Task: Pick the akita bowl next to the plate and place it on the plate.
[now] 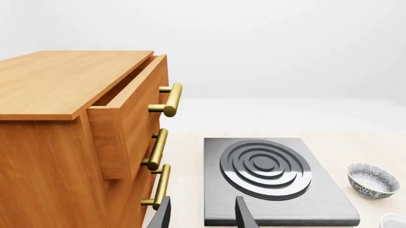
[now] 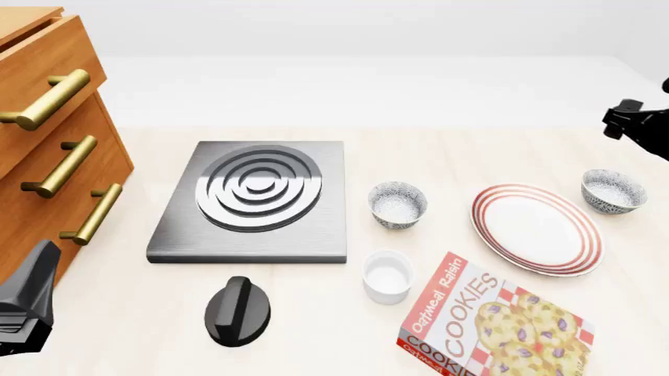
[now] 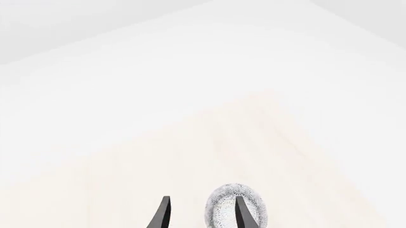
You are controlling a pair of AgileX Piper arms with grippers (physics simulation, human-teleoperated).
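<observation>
Hovering above the akita bowl point(image 3: 238, 213) right of the plate point(image 2: 537, 229), the right gripper point(image 3: 199, 216) stands open, empty.

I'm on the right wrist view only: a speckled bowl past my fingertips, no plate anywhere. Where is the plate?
Observer: In the front view the plate lies on the table, with the right speckled bowl close beside its right rim.
Operator: Is there a second bowl like it?
Observer: Yes, the left speckled bowl sits on the plate's other side, between it and the stove burner.
Operator: Anything on the plate?
Observer: No, nothing lies on it.
</observation>
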